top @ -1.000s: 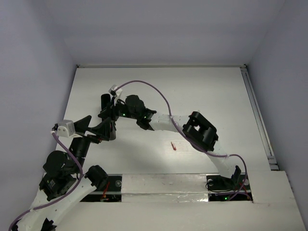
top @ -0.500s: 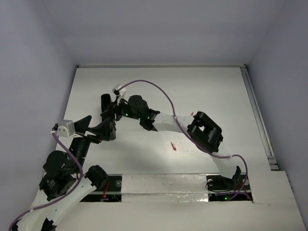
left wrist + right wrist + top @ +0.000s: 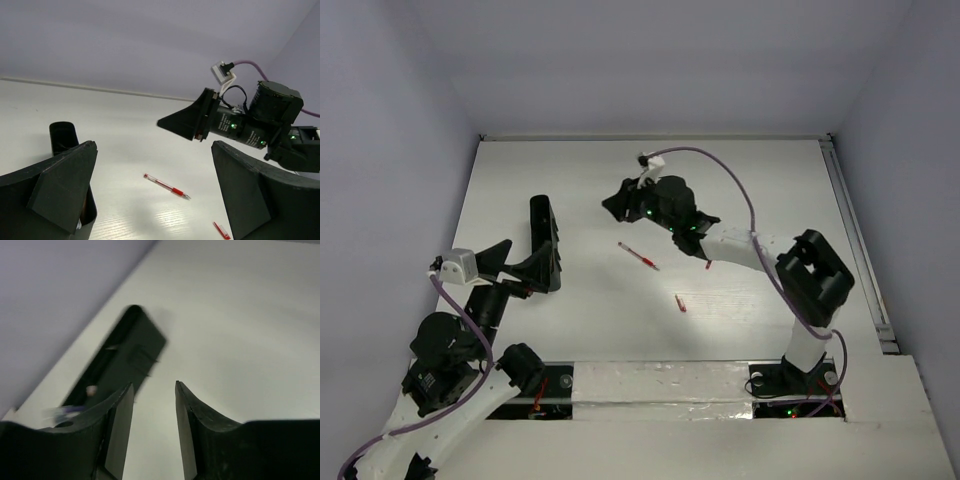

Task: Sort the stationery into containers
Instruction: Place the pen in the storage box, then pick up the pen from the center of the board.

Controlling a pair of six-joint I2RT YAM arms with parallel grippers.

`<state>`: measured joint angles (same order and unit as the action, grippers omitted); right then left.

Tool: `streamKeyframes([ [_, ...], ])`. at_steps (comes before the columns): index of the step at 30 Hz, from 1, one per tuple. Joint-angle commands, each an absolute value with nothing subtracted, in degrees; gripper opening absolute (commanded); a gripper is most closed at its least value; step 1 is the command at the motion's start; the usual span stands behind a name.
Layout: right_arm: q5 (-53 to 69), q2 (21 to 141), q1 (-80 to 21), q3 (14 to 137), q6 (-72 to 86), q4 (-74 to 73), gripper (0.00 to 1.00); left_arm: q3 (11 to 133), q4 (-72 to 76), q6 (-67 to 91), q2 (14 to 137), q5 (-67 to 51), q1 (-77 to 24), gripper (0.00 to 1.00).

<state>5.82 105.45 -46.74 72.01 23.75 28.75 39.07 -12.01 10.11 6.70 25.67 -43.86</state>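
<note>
We are looking at a pick that has not yet begun. The right gripper (image 3: 612,205) is hanging over the middle of the table (image 3: 750,180). Its jaws are standing a narrow way apart with nothing between them, as the right wrist view shows. The long black box (image 3: 540,225) is lying near the table's left edge, and a few pale items are showing blurred inside it. The left gripper (image 3: 525,262) is waiting just beside the box's near end with its jaws spread wide and empty.

A red pen (image 3: 638,256) is lying loose and slanted, a little toward the near edge from the right gripper. A small red piece (image 3: 680,303) is lying closer to the near edge.

We are judging the pen to be the next target. The gripper needs to turn so its jaws cross the shaft, then go down to the tabletop, since the pen is thin and flat. After that, the pen should be carried lined up with the box's length.
</note>
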Motion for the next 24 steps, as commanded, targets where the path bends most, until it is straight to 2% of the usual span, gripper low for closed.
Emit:
streamKeyframes([
  [1,0.53,98.54,-43.69,66.81,25.23,21.31,0.44,38.94,-9.41,9.67,8.35,24.0,-43.68,0.99],
  [5,-1.58,95.28,-42.36,64.42,21.46,8.9,0.4,39.2,-9.32,9.58,11.85,21.98,-43.68,0.99],
  [10,4.75,96.15,-42.36,63.9,14.42,-4.27,0.5,39.64,-9.23,9.93,15.55,18.29,-43.15,0.99],
  [15,6.76,98.26,-42.36,62.75,8.09,-8.96,0.5,39.81,-8.44,10.81,18.1,13.99,-42.1,0.99],
  [24,8.79,105.8,-42.36,69.33,2.29,-14.76,0.51,39.73,-8.7,10.64,20.21,10.72,-40.96,0.99],
])
